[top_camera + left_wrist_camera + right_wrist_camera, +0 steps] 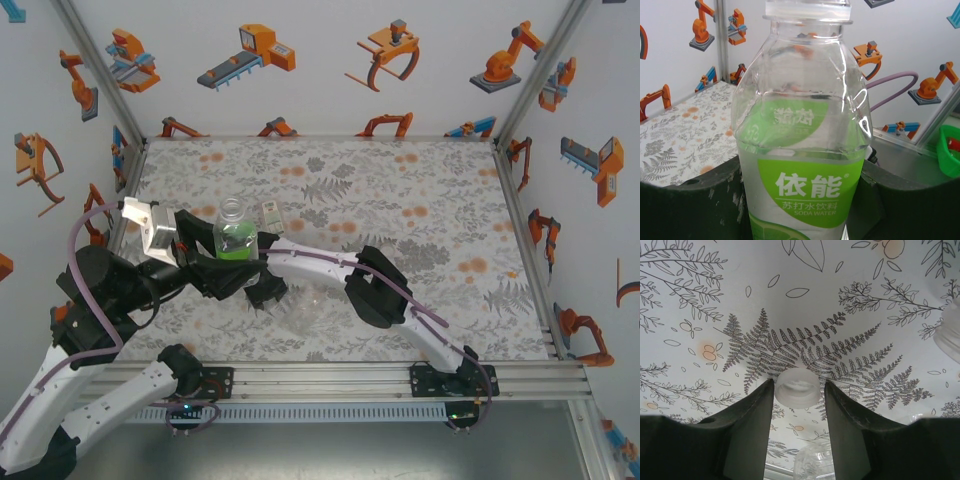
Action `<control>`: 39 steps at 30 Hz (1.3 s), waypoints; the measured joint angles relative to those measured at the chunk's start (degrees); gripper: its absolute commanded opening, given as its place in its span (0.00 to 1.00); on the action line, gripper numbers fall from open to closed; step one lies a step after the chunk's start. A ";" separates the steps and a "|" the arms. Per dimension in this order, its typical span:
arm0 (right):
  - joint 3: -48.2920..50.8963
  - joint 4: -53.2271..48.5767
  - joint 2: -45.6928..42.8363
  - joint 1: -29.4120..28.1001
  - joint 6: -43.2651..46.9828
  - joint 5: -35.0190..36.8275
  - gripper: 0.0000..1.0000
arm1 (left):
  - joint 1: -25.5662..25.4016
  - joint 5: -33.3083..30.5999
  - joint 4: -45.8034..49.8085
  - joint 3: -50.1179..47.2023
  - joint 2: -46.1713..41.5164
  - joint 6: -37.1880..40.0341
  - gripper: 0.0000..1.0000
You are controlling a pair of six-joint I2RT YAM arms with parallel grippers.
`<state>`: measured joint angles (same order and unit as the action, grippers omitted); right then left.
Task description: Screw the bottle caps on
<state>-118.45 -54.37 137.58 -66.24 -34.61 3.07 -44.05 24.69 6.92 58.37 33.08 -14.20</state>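
Note:
My left gripper is shut on the green-labelled bottle, holding it upright above the table's left side. In the left wrist view the bottle sits between both dark fingers, and its threaded neck reaches the top edge. My right gripper is lowered onto the table, straddling a pale bottle cap. The left fingertip touches the cap and a thin gap remains at the right fingertip. In the top view the right gripper sits just below the held bottle.
A plain clear bottle lies on its side near the front of the patterned table, close to the right gripper; it also appears in the right wrist view. A small flat pale object lies behind. Metal frame rails border the front.

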 measured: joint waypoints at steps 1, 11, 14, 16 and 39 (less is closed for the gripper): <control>0.00 0.00 0.00 0.00 0.04 0.02 0.43 | 0.00 0.00 0.00 0.00 0.00 0.00 0.00; 0.00 0.07 0.00 0.00 0.17 0.07 0.42 | 0.00 -0.02 0.00 0.00 0.02 -0.02 0.00; 0.00 0.15 0.00 0.00 0.17 0.04 0.42 | 0.00 -0.02 0.00 0.00 0.02 -0.04 0.00; 0.00 0.22 0.00 0.00 0.17 0.04 0.42 | 0.00 -0.02 0.00 0.00 0.02 -0.07 0.00; -1.53 0.17 0.90 0.00 1.60 0.13 0.37 | 0.00 -1.11 0.02 0.00 -0.83 -0.17 0.00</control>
<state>-119.98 -54.19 138.47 -66.24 -33.01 3.20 -44.05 23.57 6.94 58.37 32.25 -14.37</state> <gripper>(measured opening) 0.394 0.540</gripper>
